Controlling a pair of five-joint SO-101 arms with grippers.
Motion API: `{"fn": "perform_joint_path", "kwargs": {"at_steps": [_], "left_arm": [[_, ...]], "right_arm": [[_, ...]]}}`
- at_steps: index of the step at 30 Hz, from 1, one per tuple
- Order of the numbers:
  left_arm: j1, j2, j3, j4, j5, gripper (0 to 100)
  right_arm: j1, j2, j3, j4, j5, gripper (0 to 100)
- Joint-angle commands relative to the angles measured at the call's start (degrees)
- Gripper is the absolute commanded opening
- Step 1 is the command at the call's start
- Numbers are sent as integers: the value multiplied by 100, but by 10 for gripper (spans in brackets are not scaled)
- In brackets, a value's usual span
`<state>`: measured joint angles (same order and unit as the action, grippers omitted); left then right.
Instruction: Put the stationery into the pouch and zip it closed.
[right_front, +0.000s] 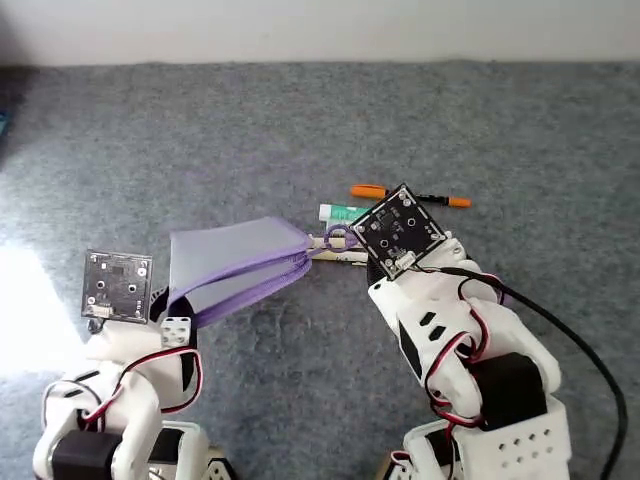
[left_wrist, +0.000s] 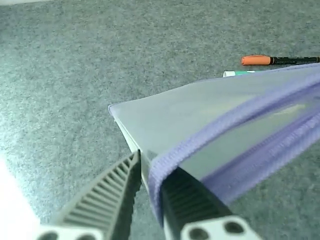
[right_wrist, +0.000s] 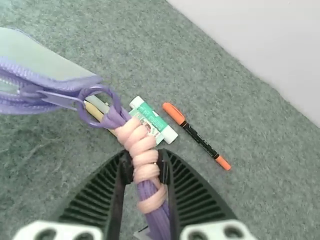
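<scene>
A translucent pouch (right_front: 235, 262) with a purple zipper lies between the arms, its mouth gaping. My left gripper (left_wrist: 148, 172) is shut on the pouch's corner (left_wrist: 150, 159) at its left end. My right gripper (right_wrist: 142, 167) is shut on the pink-and-purple zipper cord (right_wrist: 141, 150), which runs from a purple ring (right_wrist: 96, 106) on the slider at the pouch's right end. An orange-capped pen (right_front: 410, 196) and a green-and-white glue stick (right_front: 343, 212) lie on the mat beyond the right gripper. A pale pencil-like stick (right_front: 338, 256) lies beside the zipper end.
The grey felt mat (right_front: 480, 120) covers the whole table, with open room to the far left and far right. A white wall (right_front: 320, 25) borders the far edge. A black cable (right_front: 570, 335) trails from the right arm.
</scene>
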<state>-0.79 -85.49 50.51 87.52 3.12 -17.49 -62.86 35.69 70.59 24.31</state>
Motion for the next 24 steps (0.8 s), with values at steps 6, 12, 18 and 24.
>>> {"fn": "perform_joint_path", "kwargs": {"at_steps": [6,12,18,24], "left_arm": [[-62,70,-295,70,26,12],[-62,70,-303,70,615,12],[-396,79,-418,70,782,12],[-1090,721,-1209,211,774,12]], "right_arm": [[-22,57,-1240,1437,-1055,293],[954,66,-1459,1991,-1090,243],[1244,901,-1415,2000,-633,220],[1235,2607,-1829,1956,-527,220]]}}
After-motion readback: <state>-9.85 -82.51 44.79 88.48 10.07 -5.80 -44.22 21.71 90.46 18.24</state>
